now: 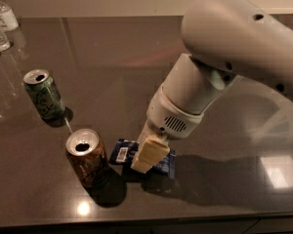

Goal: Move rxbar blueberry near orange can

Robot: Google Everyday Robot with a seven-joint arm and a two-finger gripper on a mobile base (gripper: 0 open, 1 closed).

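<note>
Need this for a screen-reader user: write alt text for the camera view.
The robot's hand is low over a blue snack bar lying flat on a dark table, close beside an upright orange can. A green can stands farther back, water bottles at the far corner.

Tabletop glare, shadows; gripper [143, 161] over rxbar [120, 153]
</note>
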